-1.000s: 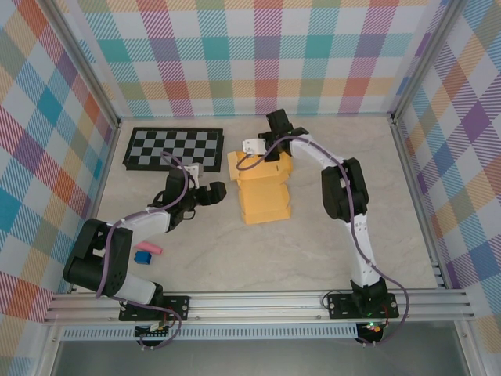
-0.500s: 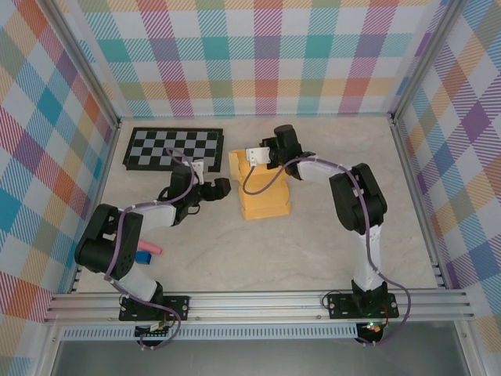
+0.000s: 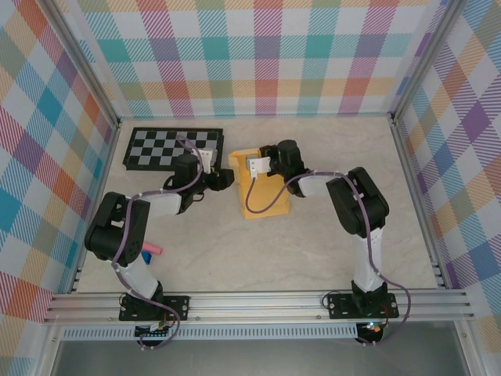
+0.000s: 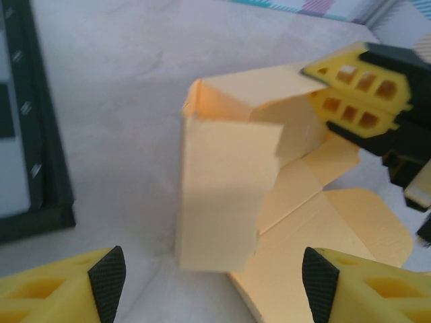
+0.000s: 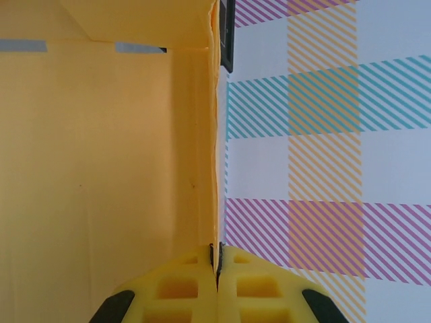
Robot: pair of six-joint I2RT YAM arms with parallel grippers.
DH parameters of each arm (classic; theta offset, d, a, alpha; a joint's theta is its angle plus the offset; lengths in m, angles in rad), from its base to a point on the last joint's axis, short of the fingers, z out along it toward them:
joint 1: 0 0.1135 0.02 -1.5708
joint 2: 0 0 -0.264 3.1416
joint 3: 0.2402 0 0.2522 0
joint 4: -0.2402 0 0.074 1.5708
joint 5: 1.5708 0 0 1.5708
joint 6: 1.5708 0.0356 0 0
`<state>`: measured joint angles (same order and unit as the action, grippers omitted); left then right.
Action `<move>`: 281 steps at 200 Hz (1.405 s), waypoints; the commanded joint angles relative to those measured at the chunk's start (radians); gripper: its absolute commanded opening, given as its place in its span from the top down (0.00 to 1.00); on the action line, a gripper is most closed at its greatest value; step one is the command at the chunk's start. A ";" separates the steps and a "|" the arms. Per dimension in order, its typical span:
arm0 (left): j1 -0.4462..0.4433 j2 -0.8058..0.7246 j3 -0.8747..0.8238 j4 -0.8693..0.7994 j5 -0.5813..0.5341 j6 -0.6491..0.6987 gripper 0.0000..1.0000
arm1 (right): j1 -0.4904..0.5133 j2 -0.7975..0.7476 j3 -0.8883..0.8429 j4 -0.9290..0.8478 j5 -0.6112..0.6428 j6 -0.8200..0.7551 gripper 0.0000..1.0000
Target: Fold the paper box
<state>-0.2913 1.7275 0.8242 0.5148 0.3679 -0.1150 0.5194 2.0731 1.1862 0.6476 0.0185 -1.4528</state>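
The paper box (image 3: 264, 196) is yellow-orange card lying mid-table, partly raised, with its far wall and a left flap (image 4: 225, 188) standing up. My right gripper (image 3: 254, 158) is at the box's far end, shut on the thin edge of an upright wall (image 5: 214, 202); its yellow fingers (image 4: 360, 91) also appear in the left wrist view. My left gripper (image 3: 227, 180) sits just left of the box, open. In the left wrist view the left gripper (image 4: 214, 286) has the standing flap just ahead of its wide-spread pads (image 4: 108, 282), not touching it.
The black-and-white checkerboard (image 3: 174, 147) lies at the back left, close behind the left arm, and its dark frame (image 4: 47, 168) runs along the left of the left wrist view. A small pink piece (image 3: 153, 249) lies near the left arm's base. Plaid walls enclose the table.
The left gripper has moved up and right, reaching the box's left side. The right gripper has come up and leftwards with the far wall, and the box looks shorter and more raised.
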 commanded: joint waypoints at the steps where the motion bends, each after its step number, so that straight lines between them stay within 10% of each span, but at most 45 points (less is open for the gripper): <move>1: 0.004 0.022 -0.045 0.188 0.123 0.164 0.26 | 0.008 -0.065 -0.037 0.124 -0.023 -0.004 1.00; 89: -0.041 0.109 -0.089 0.380 0.049 0.237 0.30 | 0.028 -0.117 -0.206 0.339 -0.034 -0.020 1.00; 204: -0.121 0.119 -0.036 0.272 -0.100 0.351 0.62 | 0.061 -0.096 -0.313 0.450 0.008 -0.095 1.00; 281: -0.197 0.183 0.039 0.265 -0.225 0.345 0.64 | 0.100 -0.099 -0.338 0.498 0.068 -0.094 1.00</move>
<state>-0.4538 1.8923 0.8345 0.7452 0.1921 0.2184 0.5846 1.9926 0.8642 1.0882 0.1036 -1.5520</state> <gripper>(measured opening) 0.367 0.047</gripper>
